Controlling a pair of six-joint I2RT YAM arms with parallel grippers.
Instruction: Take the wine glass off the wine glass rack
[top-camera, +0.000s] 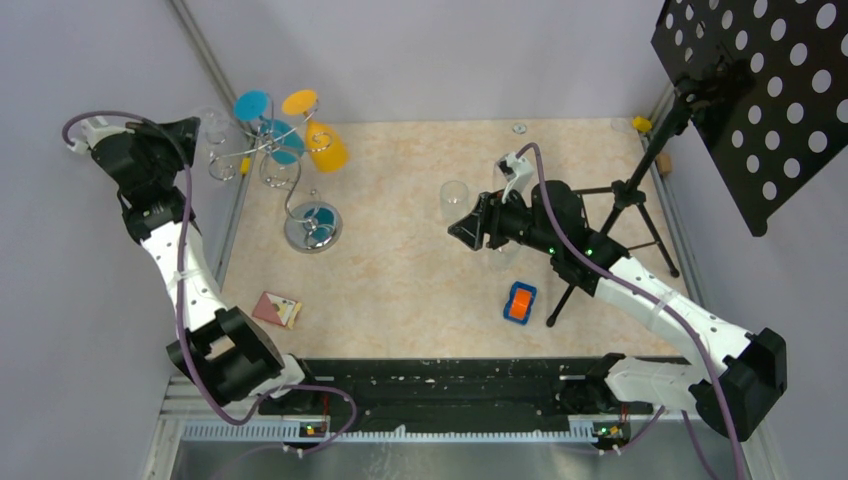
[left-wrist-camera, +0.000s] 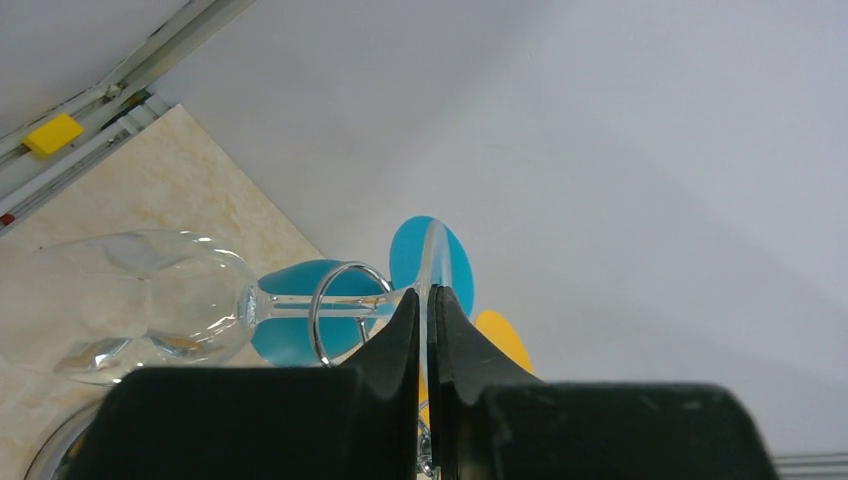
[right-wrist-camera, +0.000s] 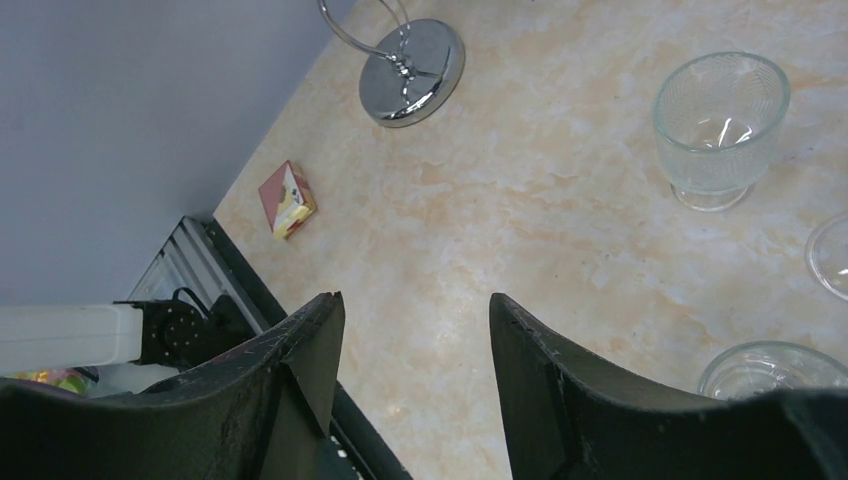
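Fingers of the left claw are pinched together on the thin foot of the clear wine glass. Its stem lies level across a wire ring of the wine glass rack, which stands near the far left corner of the surface. Blue and yellow glasses hang on the rack's other arms. The right claw hangs over mid-surface with its fingers apart and nothing between them, near a footed glass cup.

Left arm stretched far forward-left; left gripper pinched on wine glass foot. Right arm reaching forward; right gripper jaws apart, empty.
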